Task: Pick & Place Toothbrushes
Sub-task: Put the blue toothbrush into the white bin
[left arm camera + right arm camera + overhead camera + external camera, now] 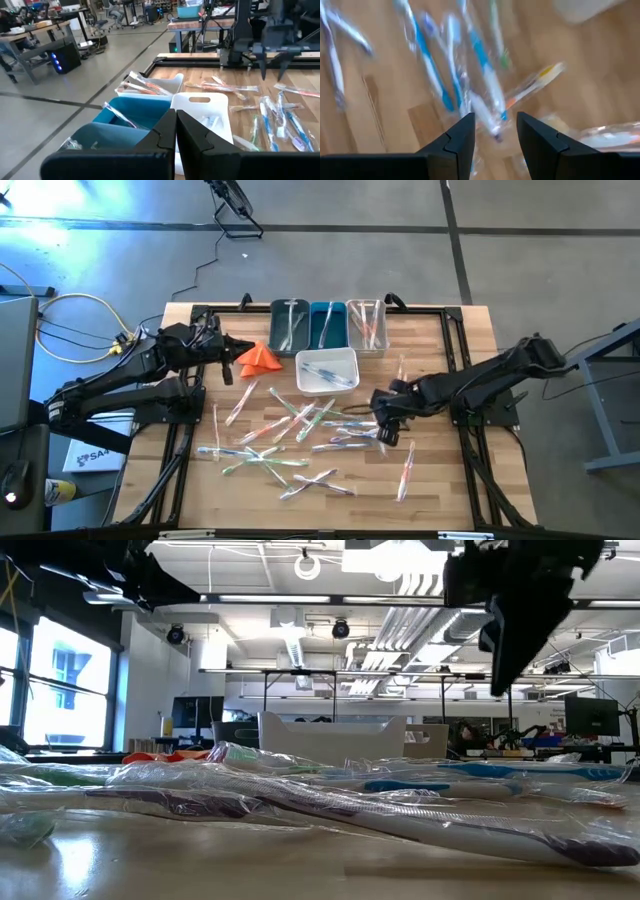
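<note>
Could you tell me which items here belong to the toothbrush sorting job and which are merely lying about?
Belonging to the job:
- wrapped toothbrushes scattered on the table
- dark teal bin, blue bin, clear bin, white bin
- right tool, open above the toothbrushes

Lying about:
- orange folded cloth
- yellow cable

1. An open-plan robotics lab or workshop with a polished concrete floor (520, 240).
2. Exposed ducts and strip lights (420, 595) run overhead in the low view.
3. Rows of workbenches carry monitors (592, 717).
4. Another wooden bench (200, 24) and a computer tower (64, 59) stand beyond the table (440, 480).
</note>
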Tool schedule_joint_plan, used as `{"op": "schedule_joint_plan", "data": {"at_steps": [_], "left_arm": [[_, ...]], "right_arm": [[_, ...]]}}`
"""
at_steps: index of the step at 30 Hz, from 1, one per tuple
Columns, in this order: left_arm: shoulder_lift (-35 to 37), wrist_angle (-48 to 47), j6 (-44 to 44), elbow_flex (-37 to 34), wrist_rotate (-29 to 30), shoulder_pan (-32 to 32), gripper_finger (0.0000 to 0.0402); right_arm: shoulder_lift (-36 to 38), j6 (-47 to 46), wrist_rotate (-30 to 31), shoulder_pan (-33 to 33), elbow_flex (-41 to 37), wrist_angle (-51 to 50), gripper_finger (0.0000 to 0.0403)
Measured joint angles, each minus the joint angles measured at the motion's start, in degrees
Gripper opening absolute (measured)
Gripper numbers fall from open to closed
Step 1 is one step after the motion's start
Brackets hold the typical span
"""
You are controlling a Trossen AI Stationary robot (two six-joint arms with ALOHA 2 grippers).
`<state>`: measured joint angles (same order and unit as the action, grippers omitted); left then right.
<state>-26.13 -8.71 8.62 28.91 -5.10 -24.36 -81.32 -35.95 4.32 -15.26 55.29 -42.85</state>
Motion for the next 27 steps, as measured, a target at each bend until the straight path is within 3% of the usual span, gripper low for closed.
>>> {"op": "schedule_joint_plan", "data": {"at_steps": [8, 27], "left_arm": [[0.0, -0.18, 0.0, 0.0, 0.0, 0.0, 0.0008], [0.0, -1.94, 0.02, 0.0, 0.11, 0.0, 0.0008]], "right_arm": [[-6.18, -2.74, -5.92, -3.28, 0.0, 0.19, 0.0137], [-14.86, -6.12, -5.76, -5.17, 0.0, 1.74, 0.0137]]}}
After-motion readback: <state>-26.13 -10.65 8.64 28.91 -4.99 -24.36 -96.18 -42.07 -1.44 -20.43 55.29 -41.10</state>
